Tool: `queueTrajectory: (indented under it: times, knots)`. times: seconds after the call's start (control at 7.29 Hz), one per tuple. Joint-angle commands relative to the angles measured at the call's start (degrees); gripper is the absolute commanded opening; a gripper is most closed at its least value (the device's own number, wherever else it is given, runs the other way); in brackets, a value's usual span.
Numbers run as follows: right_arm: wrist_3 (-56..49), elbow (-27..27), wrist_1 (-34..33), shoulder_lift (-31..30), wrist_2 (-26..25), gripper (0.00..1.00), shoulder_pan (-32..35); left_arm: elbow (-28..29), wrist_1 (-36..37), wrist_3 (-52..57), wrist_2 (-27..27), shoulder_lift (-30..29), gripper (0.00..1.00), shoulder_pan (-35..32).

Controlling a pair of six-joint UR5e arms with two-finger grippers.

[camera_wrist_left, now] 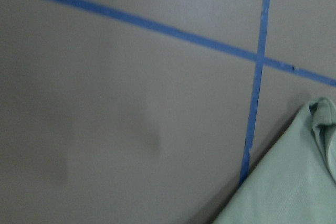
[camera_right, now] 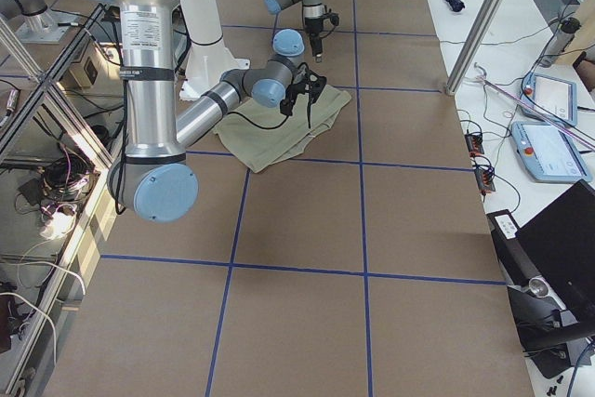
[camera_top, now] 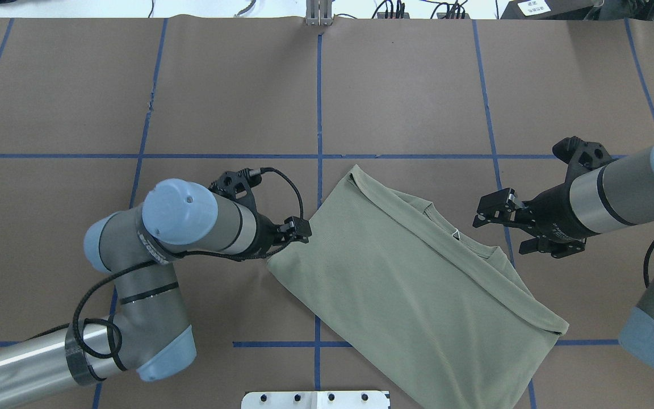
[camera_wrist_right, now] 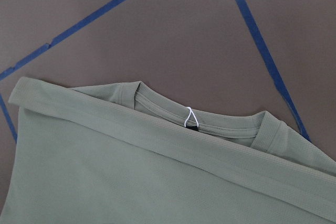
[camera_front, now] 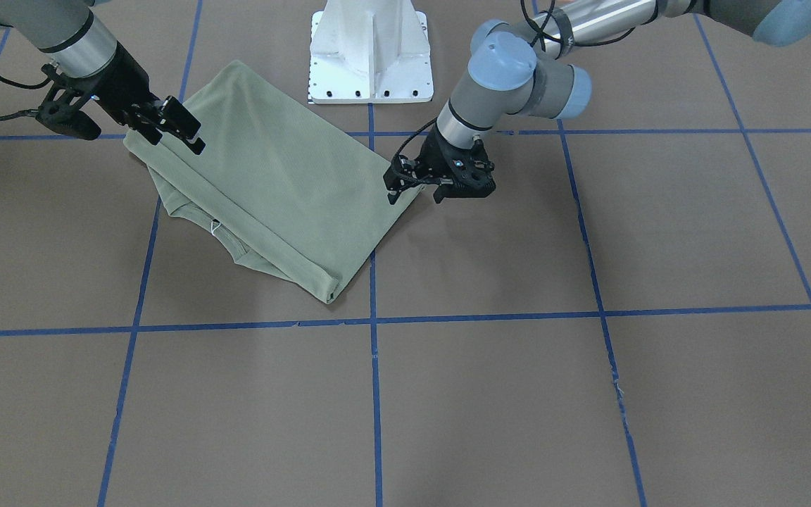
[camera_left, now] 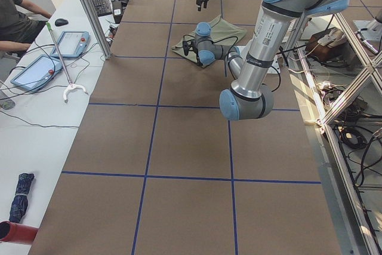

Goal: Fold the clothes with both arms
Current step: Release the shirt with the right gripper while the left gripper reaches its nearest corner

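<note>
One shirt (camera_top: 418, 284), two arms (camera_top: 191, 218) (camera_top: 616, 193) and one white pedestal (camera_front: 370, 49).

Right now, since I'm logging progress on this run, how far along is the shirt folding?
Done: the shirt lies folded, sleeves out of sight, its hem doubled up to below the collar. In hand: nothing; the left gripper stands open at one corner, the right gripper open near the collar. Left: probably another fold to make it compact.

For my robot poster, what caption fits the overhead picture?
Left gripper and right gripper, both open, flank a folded sage-green shirt on the blue-taped table.
</note>
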Motion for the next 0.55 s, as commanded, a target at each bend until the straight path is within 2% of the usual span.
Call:
queueTrajectory:
  times: [0.0,0.41]
  knots:
    - [0.07,-0.16,0.01,0.19,0.03,1.0,0.2,-0.55,0.15,-3.46,1.49,0.61,0.96,2.11]
    - [0.07,-0.34,0.01,0.89,-0.23,1.0,0.28,-0.46,1.47,-3.02,1.49,1.05,0.93,0.89]
